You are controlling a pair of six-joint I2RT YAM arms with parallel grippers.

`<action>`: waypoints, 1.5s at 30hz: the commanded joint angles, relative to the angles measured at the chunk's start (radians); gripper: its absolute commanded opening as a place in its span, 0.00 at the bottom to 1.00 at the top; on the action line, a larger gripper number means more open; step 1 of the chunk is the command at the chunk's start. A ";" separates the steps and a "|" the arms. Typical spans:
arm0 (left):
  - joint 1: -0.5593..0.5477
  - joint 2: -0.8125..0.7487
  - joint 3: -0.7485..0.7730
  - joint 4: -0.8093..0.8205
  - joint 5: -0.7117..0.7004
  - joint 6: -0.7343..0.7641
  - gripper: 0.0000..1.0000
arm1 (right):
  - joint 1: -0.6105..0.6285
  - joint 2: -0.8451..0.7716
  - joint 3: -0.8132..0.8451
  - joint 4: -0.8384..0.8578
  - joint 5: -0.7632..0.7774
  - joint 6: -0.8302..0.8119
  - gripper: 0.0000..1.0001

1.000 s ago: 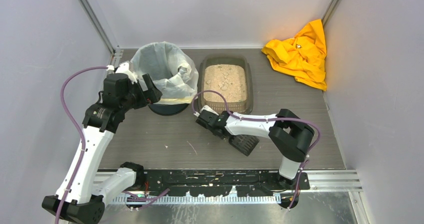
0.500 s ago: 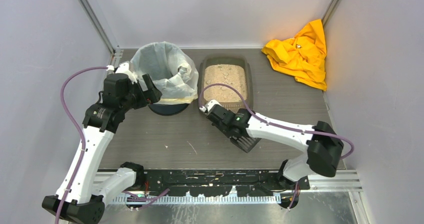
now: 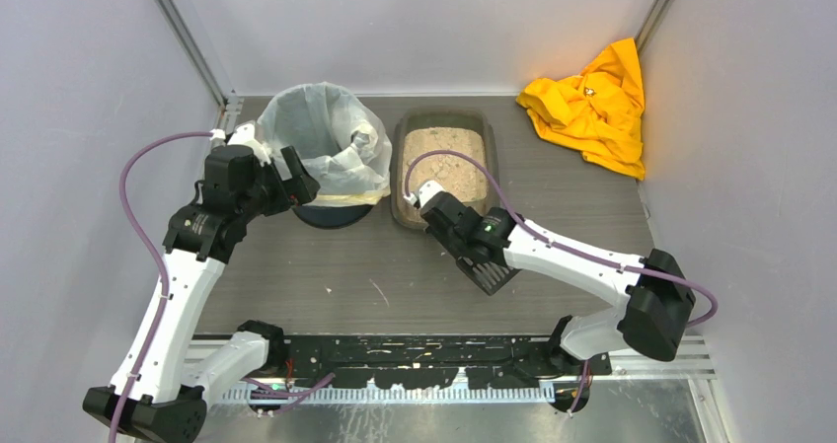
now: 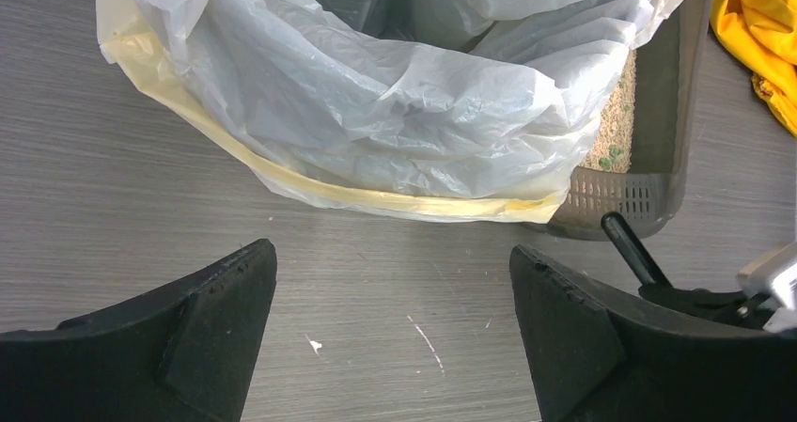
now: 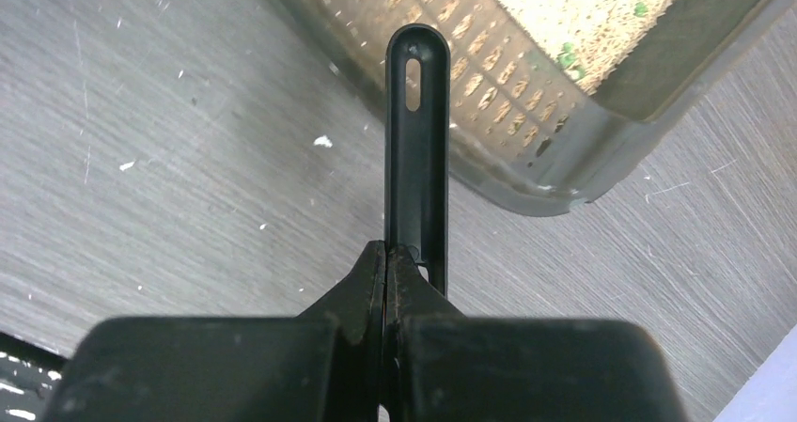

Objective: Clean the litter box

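A: Top external: litter box (image 3: 444,115) upper centre, sand inside, bin (image 3: 341,167) just left of it.
B: Tools?
A: Your right gripper (image 5: 387,253) is clamped on the scoop (image 5: 416,159) handle. The handle tip points at the box's lower-left corner. Left gripper (image 4: 393,251) is spread wide, empty, by the bin.
B: Risk?
A: You'll likely ram the wall handle-first and shove the tray, or the scoop swivels in that thin pinch.
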 commanded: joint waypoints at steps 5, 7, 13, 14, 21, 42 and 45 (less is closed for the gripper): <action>0.001 -0.003 0.012 0.062 0.061 0.011 0.94 | -0.154 -0.108 0.053 0.279 -0.131 -0.013 0.01; 0.000 0.002 0.022 0.071 0.095 0.012 0.94 | -0.217 -0.118 0.062 0.341 -0.222 0.005 0.01; 0.001 0.001 0.057 0.116 0.183 0.004 0.93 | -0.409 -0.094 0.122 0.496 -0.491 0.091 0.01; 0.001 0.001 0.061 0.125 0.189 -0.002 0.93 | -0.451 -0.072 0.142 0.521 -0.524 0.116 0.01; -0.001 0.054 0.083 0.238 0.396 -0.064 0.91 | -0.558 0.112 0.294 0.748 -0.869 0.310 0.01; -0.130 0.218 -0.064 0.962 0.690 -0.246 0.94 | -0.761 0.412 0.449 2.101 -1.266 1.480 0.01; -0.171 0.253 -0.043 0.976 0.661 -0.220 0.94 | -0.758 0.393 0.469 2.101 -1.272 1.493 0.01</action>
